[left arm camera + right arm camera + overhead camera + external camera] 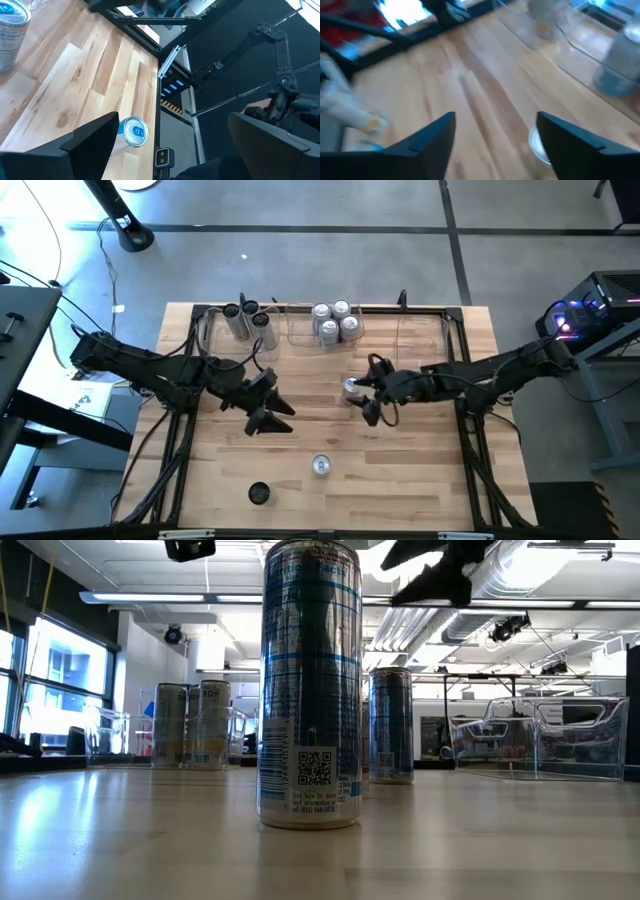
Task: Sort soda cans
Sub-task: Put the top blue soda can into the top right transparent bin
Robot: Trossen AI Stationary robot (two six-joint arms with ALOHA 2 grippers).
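Dark-topped silver cans [248, 320] fill the left clear bin and silver-topped ones [335, 320] the middle one, presumably grouped by colour. Left hand [268, 408] hangs spread and empty mid-counter [420, 480]. Right hand [364, 396] nears a silver can [353, 388], fingers parted. The high view shows a dark-topped can [259, 494] and another silver can [320, 466] waiting at the front edge.

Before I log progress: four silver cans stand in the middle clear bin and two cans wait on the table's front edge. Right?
Almost. The middle clear bin does hold four silver cans, but the high view shows three cans outside the bins: two in front, one by the right gripper.
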